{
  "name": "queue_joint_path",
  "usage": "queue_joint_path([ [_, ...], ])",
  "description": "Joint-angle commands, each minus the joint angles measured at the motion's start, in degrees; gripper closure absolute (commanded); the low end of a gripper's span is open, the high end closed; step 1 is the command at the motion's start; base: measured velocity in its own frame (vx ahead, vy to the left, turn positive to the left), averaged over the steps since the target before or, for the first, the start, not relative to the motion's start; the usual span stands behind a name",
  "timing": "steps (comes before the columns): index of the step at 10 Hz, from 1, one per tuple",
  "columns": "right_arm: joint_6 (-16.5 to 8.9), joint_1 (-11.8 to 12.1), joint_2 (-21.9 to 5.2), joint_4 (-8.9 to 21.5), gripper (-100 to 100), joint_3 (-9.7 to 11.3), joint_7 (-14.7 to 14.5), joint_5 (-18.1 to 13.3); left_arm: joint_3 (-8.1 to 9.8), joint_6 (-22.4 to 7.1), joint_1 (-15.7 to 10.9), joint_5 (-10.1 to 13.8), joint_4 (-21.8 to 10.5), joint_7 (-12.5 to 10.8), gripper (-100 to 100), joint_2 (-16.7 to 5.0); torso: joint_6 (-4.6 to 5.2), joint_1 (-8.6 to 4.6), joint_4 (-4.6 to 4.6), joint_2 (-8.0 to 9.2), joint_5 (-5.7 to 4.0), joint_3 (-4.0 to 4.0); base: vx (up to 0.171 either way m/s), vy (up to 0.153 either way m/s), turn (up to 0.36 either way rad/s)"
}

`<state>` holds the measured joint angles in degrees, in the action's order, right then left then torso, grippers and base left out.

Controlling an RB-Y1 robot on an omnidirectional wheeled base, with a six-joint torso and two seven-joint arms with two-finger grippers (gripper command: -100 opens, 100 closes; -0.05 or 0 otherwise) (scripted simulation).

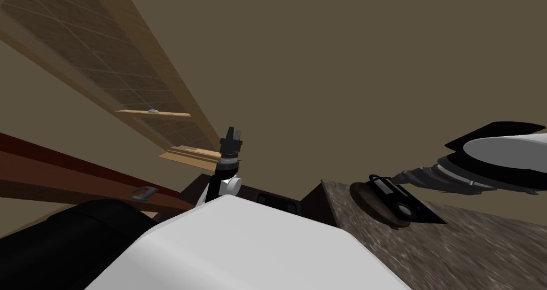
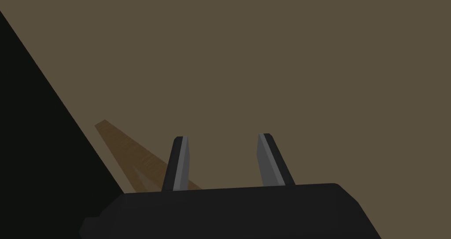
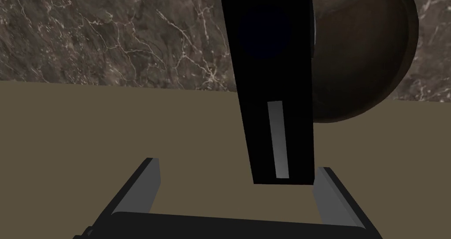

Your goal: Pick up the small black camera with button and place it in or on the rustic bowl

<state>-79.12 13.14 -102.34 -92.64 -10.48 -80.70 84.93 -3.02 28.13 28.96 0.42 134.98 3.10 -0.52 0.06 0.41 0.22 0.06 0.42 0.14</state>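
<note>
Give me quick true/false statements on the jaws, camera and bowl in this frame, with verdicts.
1. The right jaws are shut on the camera. False: they stand wide open, and the camera sits between them ungripped, close to one of them.
2. The bowl sits on a veined, marbled counter. True.
3. The left jaws hold an object. False: they stand apart with nothing between them, and that arm is raised away from the counter.
4. In the head view the camera lies across the bowl. True.
5. The bowl is bright white. False: it is dark brown.
</note>
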Motion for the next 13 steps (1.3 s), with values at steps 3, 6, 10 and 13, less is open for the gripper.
queue_joint_path([
  [3, 6.69, -3.97, -0.94, 3.06, -100, 4.68, 4.93, -5.59, 0.0, 0.0, 0.0, 0.0, 0.0, 0.0, 0, 0.0, -0.02, -0.1, -0.02, -0.03, -0.03, -0.02, -0.001, -0.005, 0.001],
  [6, 10.48, -3.97, -0.94, 3.06, -100, 4.68, 4.93, -5.59, 0.0, 0.0, 0.0, 0.0, 0.0, 0.0, 0, 0.0, -0.03, -0.06, -0.02, -0.05, -0.01, -0.03, 0.0, 0.0, 0.0],
  [10, 5.3, -3.91, -4.72, 1.98, -100, 0.04, 4.32, -1.06, 0.01, 0.0, 0.0, 0.0, 0.0, 0.0, 0, -0.01, -0.02, -0.23, -0.04, -0.13, -0.05, -0.08, 0.026, -0.041, -0.065],
  [13, 4.44, -3.94, -4.79, 1.8, -100, -0.85, 4.21, -0.89, 0.0, 0.0, 0.0, 0.0, 0.0, 0.0, 0, 0.0, -0.02, -0.13, -0.03, -0.11, -0.03, -0.07, 0.017, -0.017, -0.022],
])
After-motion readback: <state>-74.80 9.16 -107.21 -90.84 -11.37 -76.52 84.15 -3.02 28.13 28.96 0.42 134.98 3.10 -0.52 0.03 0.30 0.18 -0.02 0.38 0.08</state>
